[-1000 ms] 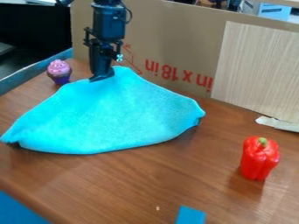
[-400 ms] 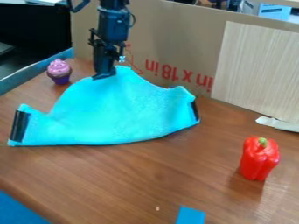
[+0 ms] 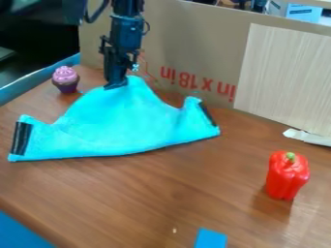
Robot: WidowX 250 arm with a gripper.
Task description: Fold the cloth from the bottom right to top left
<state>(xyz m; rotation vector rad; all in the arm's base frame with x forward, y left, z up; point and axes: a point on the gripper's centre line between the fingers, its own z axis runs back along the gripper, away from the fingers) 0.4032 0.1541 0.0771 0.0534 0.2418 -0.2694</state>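
"Evidently the fold is nearly made," says one observer of the camera view. "The turquoise cloth (image 3: 126,123) lies on a wooden table (image 3: 148,198) toward 9 o'clock, apparently doubled, its peak at its own 12, dark end strips near 8 (image 3: 21,138) and 3 (image 3: 207,113)."

"And what remains?" asks a second.

"Probably letting go, if it is held, and laying the uneven edges flat."

"Is the black gripper (image 3: 116,85), between 10 and 11 o'clock, wide, narrow or holding cloth?"

"Cannot tell; it meets the upper edge, the contact hard to make out. The lower layer is hidden, and the arm's base is cut off."
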